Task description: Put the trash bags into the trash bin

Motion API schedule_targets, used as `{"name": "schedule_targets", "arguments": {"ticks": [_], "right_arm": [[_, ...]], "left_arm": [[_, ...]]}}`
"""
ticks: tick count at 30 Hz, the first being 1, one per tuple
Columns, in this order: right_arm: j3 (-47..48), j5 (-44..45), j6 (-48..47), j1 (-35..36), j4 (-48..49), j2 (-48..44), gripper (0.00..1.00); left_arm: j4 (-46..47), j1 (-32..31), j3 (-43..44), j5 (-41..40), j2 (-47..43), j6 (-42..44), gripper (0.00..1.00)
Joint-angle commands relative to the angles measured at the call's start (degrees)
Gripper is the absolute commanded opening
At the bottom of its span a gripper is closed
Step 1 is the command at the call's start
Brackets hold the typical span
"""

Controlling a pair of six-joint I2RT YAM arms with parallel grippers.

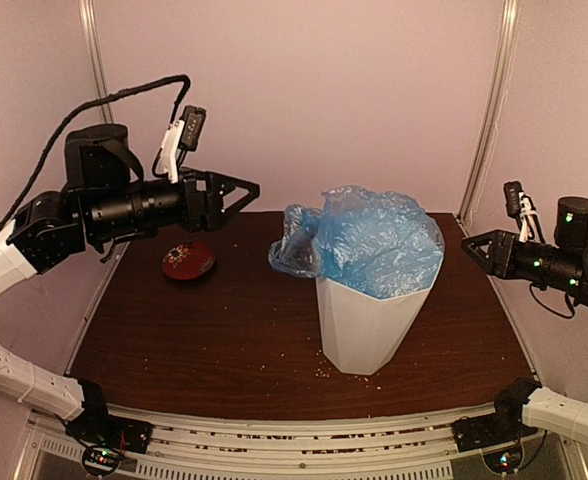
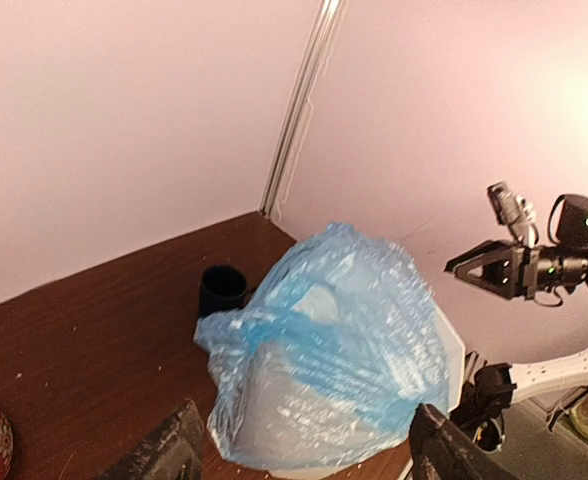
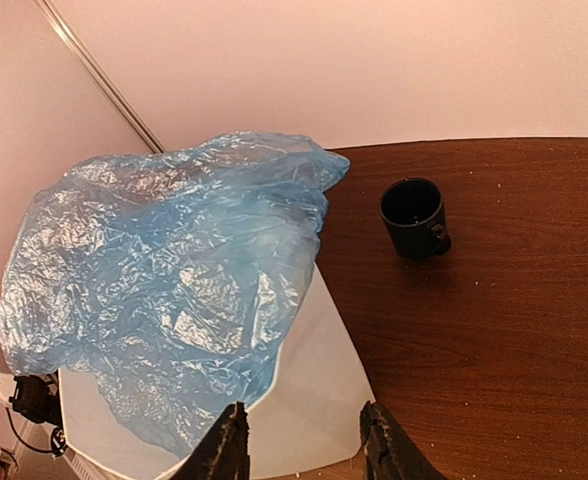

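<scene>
Two grippers up off the desk [image 1: 224, 330], both empty. Left gripper [image 1: 249, 190]: jaws spread wide, held high on the left side, pointed toward the trash bag [image 1: 374, 240] and well apart from it. Right gripper [image 1: 471, 248]: jaws partly apart with nothing between them, near the right side of the trash bin [image 1: 364, 330], touching nothing.

Trash bag sitting in the mouth of the bin, crumpled and puffed up above the rim, one lobe spilling over the left edge and hanging outside the wall. Bin upright near the middle of the desk.

Beyond the bin, toward the back wall: a dark mug [image 3: 414, 215], upright, apart from the bin. At left, beneath the left arm: a red dish [image 1: 188, 260]. Crumbs [image 1: 322, 373] scattered by the bin's base.
</scene>
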Motion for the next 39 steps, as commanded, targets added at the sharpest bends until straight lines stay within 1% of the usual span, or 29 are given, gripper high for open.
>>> {"name": "schedule_targets", "arguments": {"ticks": [1,2,4,8,11,14,19,21,22,24,26,28,32,35,39], "right_arm": [[-1.82,-5.24,2.52,-0.27,4.14,1.03,0.40],[-2.59,-5.24,2.57,-0.27,4.49,0.55,0.40],[-4.57,-5.03,2.78,-0.28,5.14,-1.03,0.41],[-9.68,-7.72,4.35,-0.28,7.12,-5.39,0.43],[-13.06,-8.90,5.62,-0.32,7.65,-8.76,0.45],[-15.81,-9.43,6.29,-0.27,7.81,-11.51,0.45],[-19.79,-9.95,6.60,-0.30,9.14,-13.15,0.45],[-21.19,-10.42,6.31,-0.30,9.88,-13.20,0.45],[-22.10,-10.73,6.23,-0.28,10.53,-13.34,0.45],[-23.19,-10.80,5.96,-0.30,11.34,-14.06,0.45],[-23.34,-10.73,6.23,-0.27,11.50,-14.81,0.45],[-23.21,-10.59,6.43,-0.27,11.49,-15.50,0.45],[-23.24,-11.05,6.29,-0.27,10.84,-16.00,0.45],[-22.64,-10.68,5.83,-0.27,10.18,-16.30,0.45],[-22.78,-11.12,5.61,-0.27,10.17,-16.56,0.46]], "left_arm": [[-4.57,-2.07,5.38,-6.30,7.00,-0.85,0.73],[-3.43,-2.43,5.46,-5.29,7.60,-0.16,0.74],[-0.53,-2.61,5.75,-0.66,9.44,-0.08,0.74],[0.56,-3.84,9.19,5.78,15.33,-1.06,0.75],[2.03,-5.24,10.26,7.61,17.62,-2.09,0.75],[4.22,-5.61,9.40,5.43,16.95,-4.54,0.74],[6.42,-5.65,8.37,-3.15,14.08,-8.05,0.74],[6.81,-5.63,9.35,-4.35,14.13,-8.89,0.74],[7.37,-5.65,9.95,-3.68,14.53,-9.07,0.74],[7.48,-5.65,12.35,-1.27,16.99,-9.29,0.74],[5.44,-6.03,16.49,0.33,20.91,-9.42,0.74],[2.82,-7.46,20.31,-1.61,24.55,-9.22,0.74],[0.92,-10.35,24.24,-3.74,29.50,-9.73,0.69],[0.45,-11.98,25.15,-6.06,30.92,-10.00,0.66],[-0.65,-14.32,26.52,-11.48,30.06,-6.22,0.63]]}}
